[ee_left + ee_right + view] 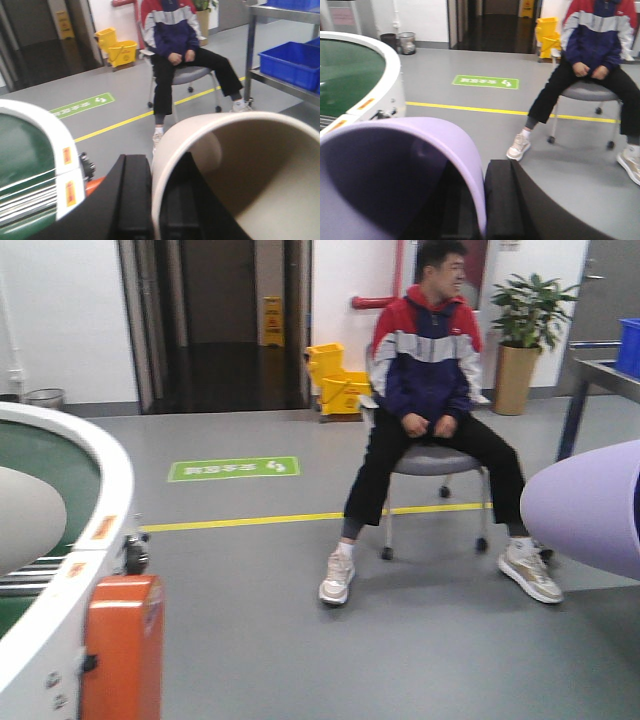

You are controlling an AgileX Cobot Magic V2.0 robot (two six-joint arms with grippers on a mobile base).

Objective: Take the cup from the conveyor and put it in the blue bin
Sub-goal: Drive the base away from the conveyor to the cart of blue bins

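Cups fill both wrist views, one for each arm. The left gripper (153, 202) is closed down on the wall of a cream cup (240, 170). One black finger sits outside the rim and the other inside, so the thin wall is pinched between them. The right gripper (482, 207) grips a purple cup (395, 170) in the same way, closed to the thickness of the wall. I think this rim pinch is chosen because the cups look too wide to be taken around the body. Both cups are carried lying sideways, mouth toward the wrist camera. They are off the conveyor (110, 480), whose green belt and white rim lie at the left. The blue bin is visible in the left wrist view and the front view. The blue crates (290, 62) on the steel shelf (250, 55) are the target. A seated person (430, 390) is in front, well apart from the arms. So the picking seems done and the placing remains.
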